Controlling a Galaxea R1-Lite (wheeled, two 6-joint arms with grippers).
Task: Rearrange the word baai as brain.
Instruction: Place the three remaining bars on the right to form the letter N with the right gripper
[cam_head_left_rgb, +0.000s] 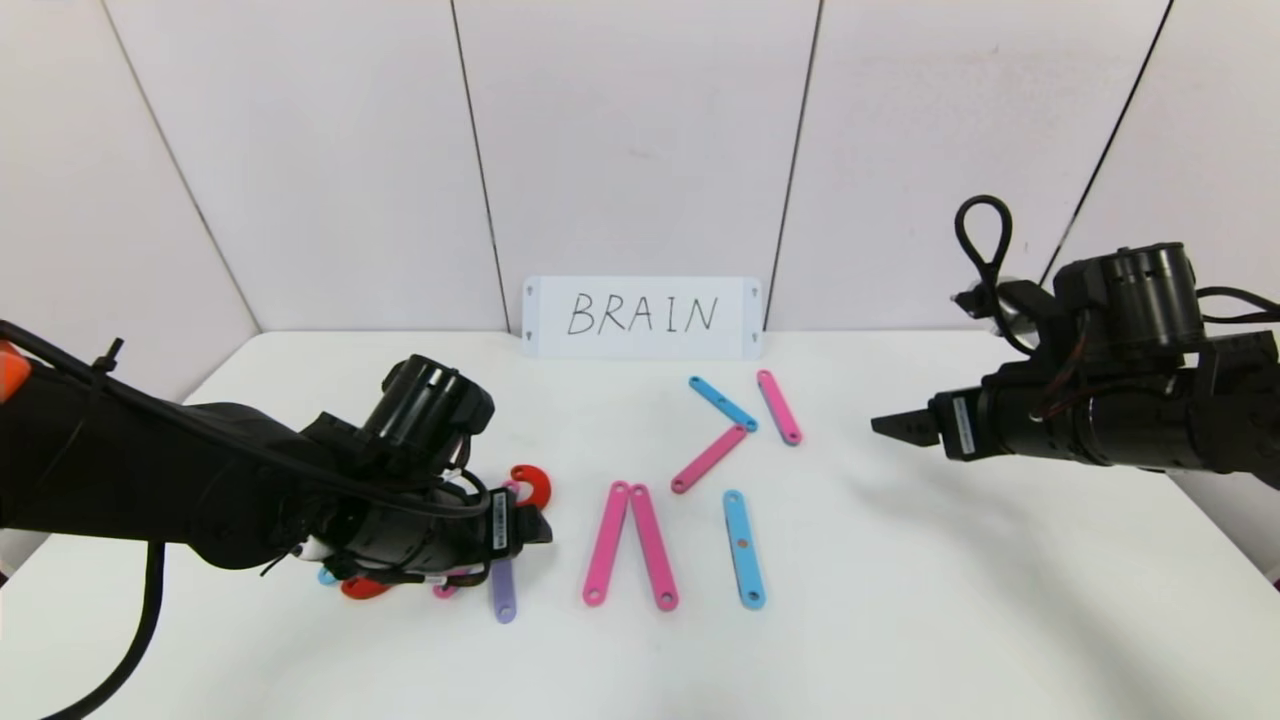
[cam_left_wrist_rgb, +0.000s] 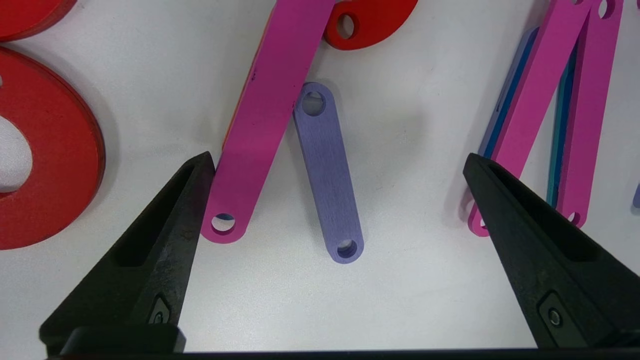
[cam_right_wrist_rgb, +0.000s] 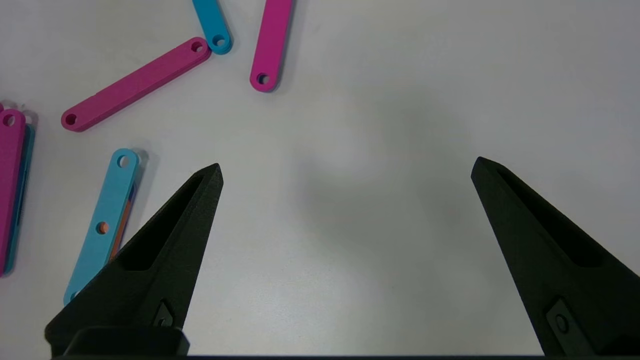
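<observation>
The coloured pieces of the word baai lie along the front of the table, and my left arm hides their left part. My left gripper hovers open over a purple strip, which lies free between its fingers. A pink strip lies by one fingertip, with red arcs beyond it. To the right, two pink strips form an inverted V beside a light-blue strip. My right gripper hangs open over bare table.
A white card handwritten BRAIN leans on the back wall. Below it lie three loose strips: a light-blue one, a pink one and another pink one. The white table ends at panel walls.
</observation>
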